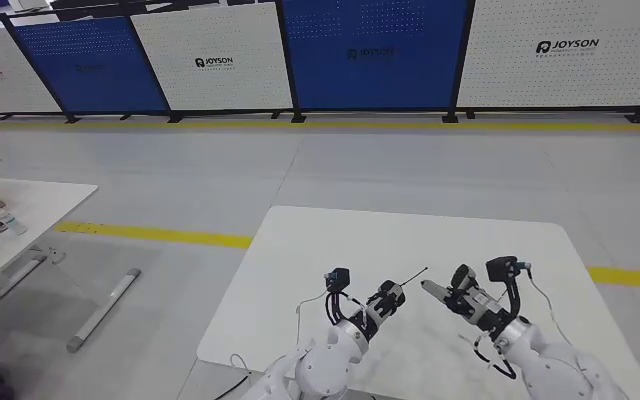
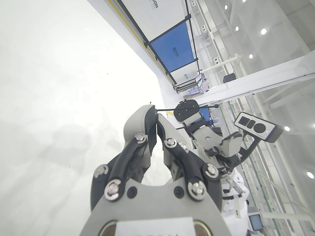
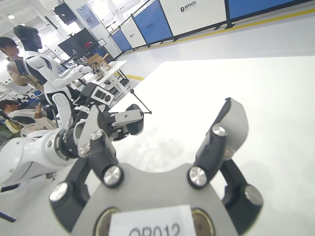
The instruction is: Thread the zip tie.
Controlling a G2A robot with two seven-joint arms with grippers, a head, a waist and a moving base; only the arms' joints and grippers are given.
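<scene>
Left gripper (image 1: 393, 293) (image 2: 155, 115): fingers pressed together, clamped on one end of the zip tie (image 1: 413, 278) (image 2: 167, 110). In the left wrist view the black strip comes out from between the fingertips and is pinched right at their ends.

Zip tie: thin, black and nearly straight. In the top view it runs from the left gripper's tips toward 2 o'clock, and its free end stands clear above the table. In the right wrist view the strip makes a sharp bend just past the left gripper, then runs on to a small thickened end.

Right gripper (image 1: 440, 287) (image 3: 161, 105): fingers spread wide, nothing between them. In the top view it sits at 3 o'clock from the left gripper, close by, with its tips turned toward the left gripper. The free end of the zip tie lies near its tips, at about 11 o'clock from them. In the left wrist view the strip crosses in front of one right finger pad (image 2: 187, 111). Whether they touch cannot be told.

Table (image 1: 300, 260): white, with both grippers over its near half.
</scene>
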